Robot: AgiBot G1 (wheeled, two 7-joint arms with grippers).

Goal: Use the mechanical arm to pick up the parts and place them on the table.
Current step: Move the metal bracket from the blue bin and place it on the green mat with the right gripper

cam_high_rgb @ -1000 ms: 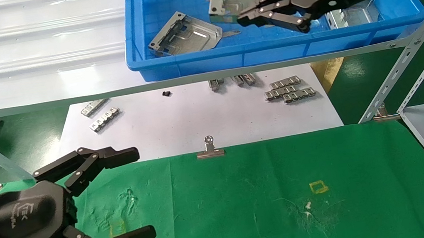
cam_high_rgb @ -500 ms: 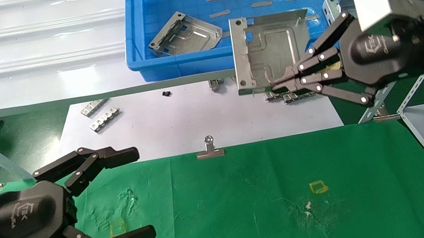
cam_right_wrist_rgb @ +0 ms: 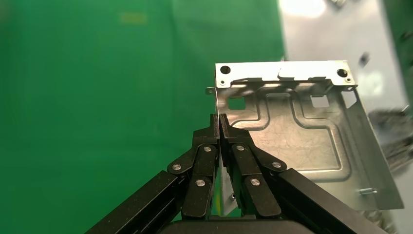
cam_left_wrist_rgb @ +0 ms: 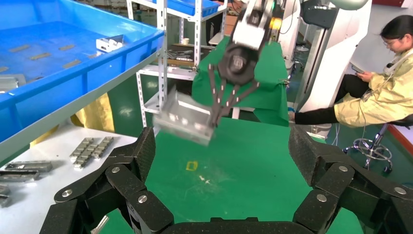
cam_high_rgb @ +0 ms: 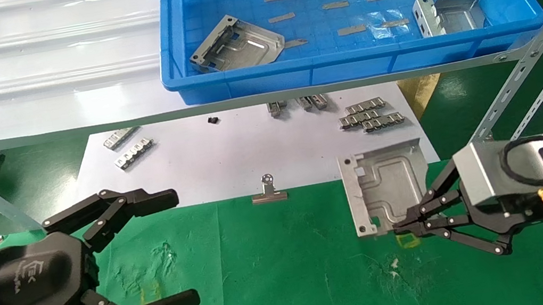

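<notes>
My right gripper (cam_high_rgb: 405,225) is shut on the bent-up rim of a silver-grey stamped metal part (cam_high_rgb: 387,186) and holds it well above the green table (cam_high_rgb: 294,267), at its far edge on the right. In the right wrist view the closed fingertips (cam_right_wrist_rgb: 220,122) pinch the part's (cam_right_wrist_rgb: 297,141) edge. The left wrist view shows that part (cam_left_wrist_rgb: 182,119) blurred above the cloth. Two more parts lie in the blue bin (cam_high_rgb: 249,77): one (cam_high_rgb: 236,45) at its left, one (cam_high_rgb: 449,14) at its right. My left gripper (cam_high_rgb: 178,247) is open and empty over the table's left side.
A white paper sheet (cam_high_rgb: 229,159) behind the green cloth carries toothed metal strips (cam_high_rgb: 371,115) and more strips (cam_high_rgb: 132,147). A silver binder clip (cam_high_rgb: 268,190) sits on the cloth's far edge. A grey metal rack frame (cam_high_rgb: 534,75) stands at the right. A seated person (cam_left_wrist_rgb: 370,92) is beyond the table.
My right gripper has carried the part out of the blue bin, toward me and down, but still well above the green table. The left arm has not moved.
</notes>
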